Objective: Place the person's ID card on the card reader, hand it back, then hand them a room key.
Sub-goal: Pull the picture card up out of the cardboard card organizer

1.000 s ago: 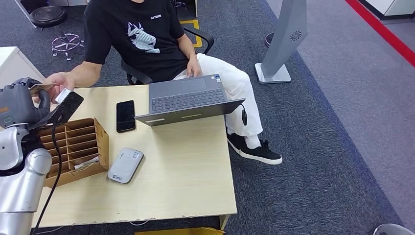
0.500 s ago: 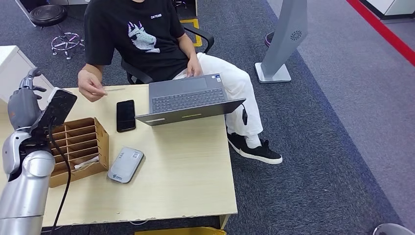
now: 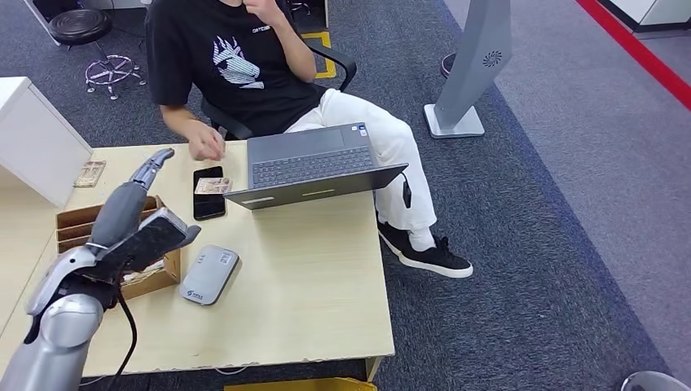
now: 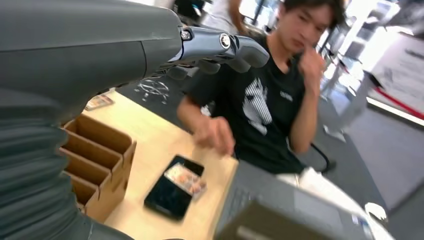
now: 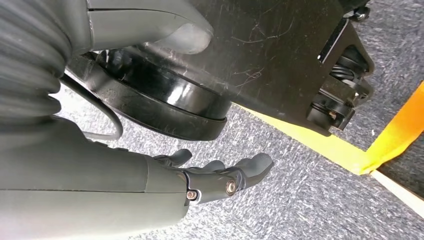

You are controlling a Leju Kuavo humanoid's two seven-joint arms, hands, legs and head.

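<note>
A light wooden desk [image 3: 310,285] stands on dark grey carpet [image 3: 530,244]; beyond it a black office chair [image 3: 334,61]; right of the desk a grey pedestal stand [image 3: 477,65]; a red floor stripe [image 3: 644,57] farther right.

The ID card [image 3: 213,186] now lies on the phone [image 3: 209,195], left hand [image 3: 130,208] emptied.

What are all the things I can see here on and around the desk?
Table: one, light wood, centre.
Laptop: one, grey, open, at the table's far edge.
Phone: one, black, beside the laptop.
Cards: two, pale, one lying on the phone, one at the desk's far left corner.
Card reader: one, light grey, near the box.
Divided box: one, brown cardboard, partly behind the arm.
White cabinet: one, far left.
Grey stand: one, on the carpet.
Person: one, black shirt, seated.
Left hand: open, above the box.
Right hand: open, hanging over carpet.
</note>
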